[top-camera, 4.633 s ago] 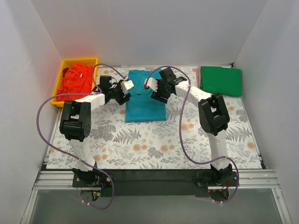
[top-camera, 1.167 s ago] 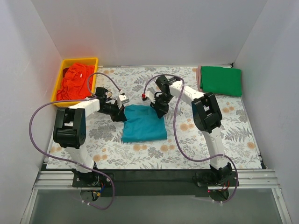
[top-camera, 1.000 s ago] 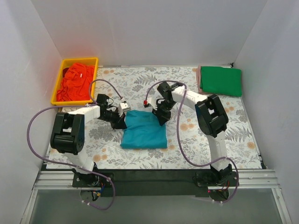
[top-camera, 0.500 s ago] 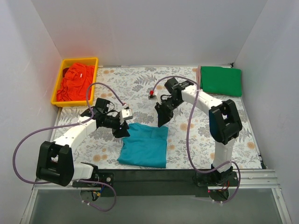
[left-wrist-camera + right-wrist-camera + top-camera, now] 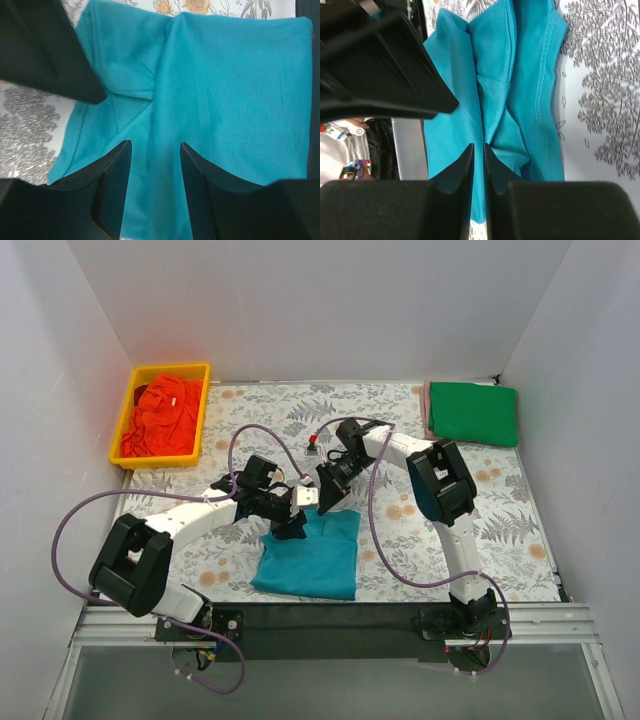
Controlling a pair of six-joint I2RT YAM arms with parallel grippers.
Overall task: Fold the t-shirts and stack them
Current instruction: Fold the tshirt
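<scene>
The folded teal-blue t-shirt [image 5: 318,560] lies at about 6 o'clock on the floral sheet [image 5: 450,530], close to its near edge. The left gripper [image 5: 292,528] hangs over the shirt's 11 o'clock corner. Its fingers [image 5: 114,192] stand apart with bare cloth showing between them, so it is released. The right gripper [image 5: 328,502] sits at the shirt's 12 o'clock edge with its fingers [image 5: 465,185] almost together, only a slit between them. I cannot tell whether it pinches cloth. A green t-shirt [image 5: 472,413] lies folded at 2 o'clock, and an orange-red one [image 5: 163,415] is heaped in the yellow bin [image 5: 170,368] at 10 o'clock.
</scene>
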